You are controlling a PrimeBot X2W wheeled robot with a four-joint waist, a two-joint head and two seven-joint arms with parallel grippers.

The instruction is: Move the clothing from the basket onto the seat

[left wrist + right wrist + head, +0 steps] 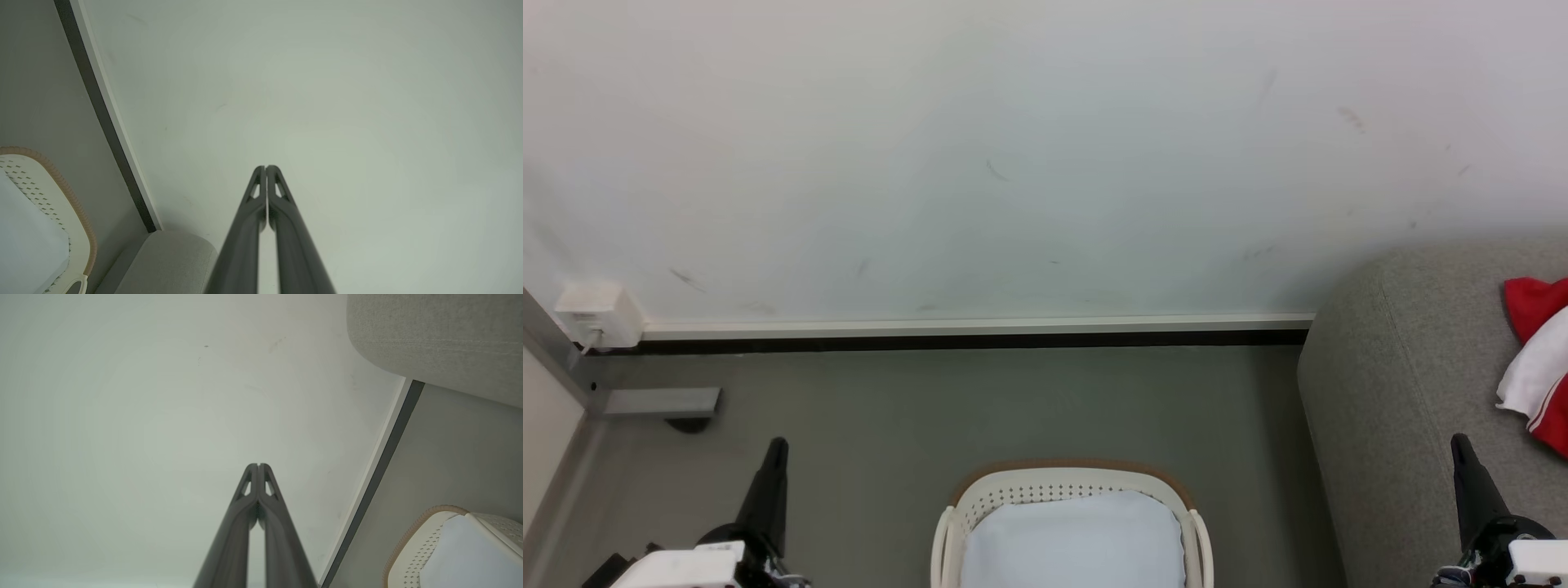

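Red and white clothing (1539, 359) lies on the grey sofa seat (1405, 392) at the right edge of the head view. The cream basket (1062, 483) with its tan rim stands on the floor at bottom centre, and inside it a pale white-blue pad (1070, 543) shows. My left gripper (778, 445) rises at lower left, shut with nothing held; its tips (266, 168) touch in the left wrist view. At lower right my right gripper (1460, 443) stands in front of the sofa, shut and empty, its tips (258, 466) pressed together.
A pale wall (1013, 147) with a baseboard (980, 325) runs behind the grey floor (1013, 408). A white wall box (598, 314) and a grey metal foot (662, 402) sit at far left. The basket (53, 212) and sofa corner (171, 261) appear in the left wrist view.
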